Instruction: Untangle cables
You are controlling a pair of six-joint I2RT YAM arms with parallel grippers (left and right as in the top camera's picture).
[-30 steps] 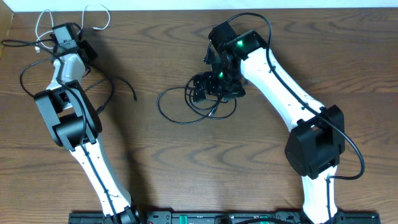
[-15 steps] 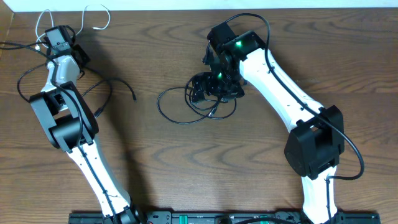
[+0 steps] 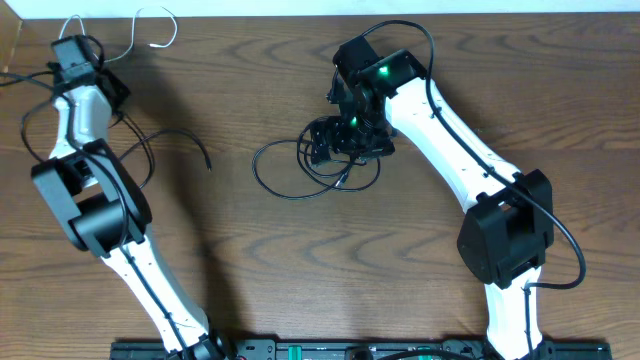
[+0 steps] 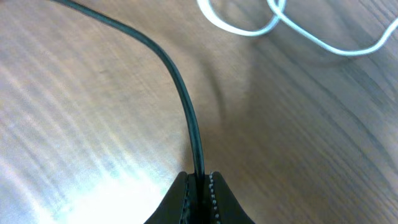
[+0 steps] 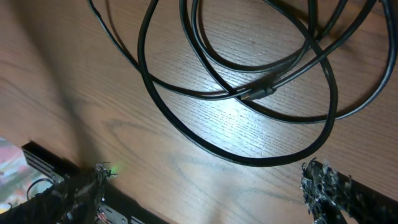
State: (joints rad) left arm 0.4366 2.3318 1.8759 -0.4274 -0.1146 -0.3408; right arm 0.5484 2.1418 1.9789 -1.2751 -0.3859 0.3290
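In the table's far left corner my left gripper [image 3: 72, 52] is shut on a thin black cable [image 4: 180, 93], which runs from the upper left straight into the pinched jaws [image 4: 199, 186]. That cable [image 3: 175, 138] loops back past the left arm to a free end. The white cable [image 3: 150, 25] curls just beyond it, also visible as the white cable [image 4: 249, 28] in the left wrist view. A tangle of black cables [image 3: 300, 170] lies at mid-table. My right gripper [image 3: 350, 135] hovers open over its right side, its fingertips [image 5: 329, 193] wide apart above the loops [image 5: 249, 93].
The table's far edge and left edge run close to the left gripper. A thick black cord [image 3: 565, 240] hangs off the right arm. The base rail [image 3: 360, 350] lies along the near edge.
My left gripper has closed on the black cable and moved left toward the far corner, dragging the cable's loop and free end slightly left. The right arm has not moved.
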